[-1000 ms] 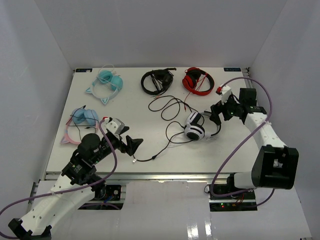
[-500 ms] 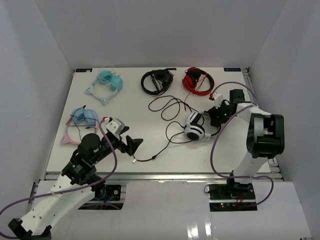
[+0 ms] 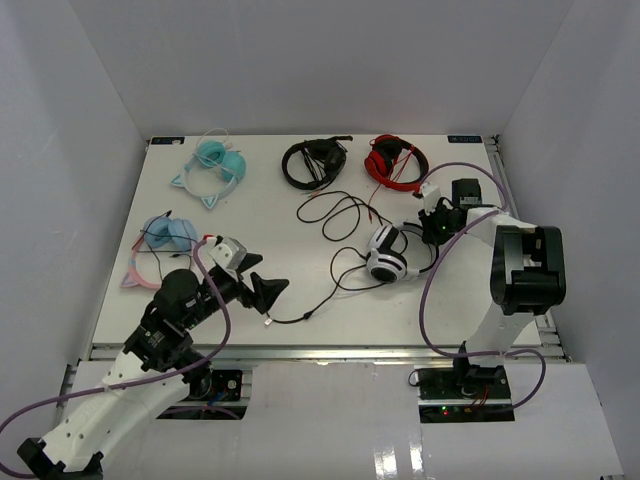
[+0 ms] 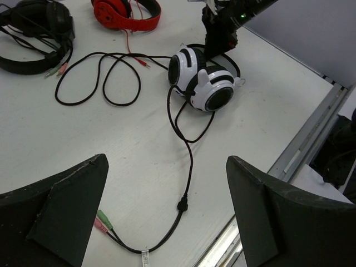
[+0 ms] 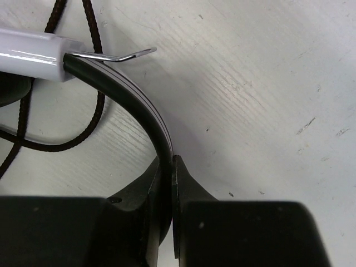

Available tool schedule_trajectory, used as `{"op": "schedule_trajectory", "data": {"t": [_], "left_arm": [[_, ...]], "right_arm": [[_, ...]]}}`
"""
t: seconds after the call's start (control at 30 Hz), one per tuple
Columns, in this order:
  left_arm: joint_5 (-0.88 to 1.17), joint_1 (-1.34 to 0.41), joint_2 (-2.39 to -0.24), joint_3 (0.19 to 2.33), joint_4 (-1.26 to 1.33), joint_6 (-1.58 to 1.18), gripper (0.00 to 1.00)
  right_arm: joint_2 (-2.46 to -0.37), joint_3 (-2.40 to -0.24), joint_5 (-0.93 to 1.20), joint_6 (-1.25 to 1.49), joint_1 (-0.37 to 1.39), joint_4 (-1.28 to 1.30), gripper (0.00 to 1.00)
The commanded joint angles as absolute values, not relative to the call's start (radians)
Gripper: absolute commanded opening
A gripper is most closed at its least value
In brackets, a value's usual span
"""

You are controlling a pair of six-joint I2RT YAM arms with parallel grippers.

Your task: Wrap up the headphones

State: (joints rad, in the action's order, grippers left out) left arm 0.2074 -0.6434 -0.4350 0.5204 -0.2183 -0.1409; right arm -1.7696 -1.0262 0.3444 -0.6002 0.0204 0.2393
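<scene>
The white headphones (image 3: pixel 388 252) with black pads lie right of the table's middle, also visible in the left wrist view (image 4: pixel 208 83). Their thin black cable (image 3: pixel 330 215) loops toward the back and trails forward to the pink and green plugs (image 4: pixel 103 221). My right gripper (image 3: pixel 432 222) sits at their right side, shut on the thin black headband (image 5: pixel 133 94), which runs between its jaws (image 5: pixel 169 167). My left gripper (image 3: pixel 265 292) hangs open above the cable's plug end (image 3: pixel 268 320), jaws wide (image 4: pixel 167 167), holding nothing.
At the back lie an all-black pair (image 3: pixel 313 162) and a red-and-black pair (image 3: pixel 396 160). A teal cat-ear pair (image 3: pixel 213 168) and a blue-pink pair (image 3: pixel 160 240) lie at the left. The table's metal front edge (image 3: pixel 330 350) runs just below the plugs.
My right gripper has moved in to the headphones' right side and shut on the headband; the cups shifted slightly left. The left gripper has stayed open and nearly still.
</scene>
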Motion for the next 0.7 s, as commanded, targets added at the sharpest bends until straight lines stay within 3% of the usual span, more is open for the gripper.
{"op": "schedule_trajectory", "data": {"t": [0.0, 0.3, 0.67], "left_arm": [[0.342, -0.642, -0.503, 0.504, -0.156, -0.168, 0.98], [0.397, -0.694, -0.702, 0.525, -0.055, -0.092, 0.98], [0.415, -0.810, -0.854, 0.560, 0.230, 0.068, 0.98]], "right_arm": [[-1.625, -1.005, 0.395, -0.548, 0.035, 0.315, 0.08], [-1.250, -1.339, 0.331, -0.312, 0.034, 0.440, 0.08], [-1.236, -1.681, 0.350, -0.181, 0.034, 0.464, 0.08]]}}
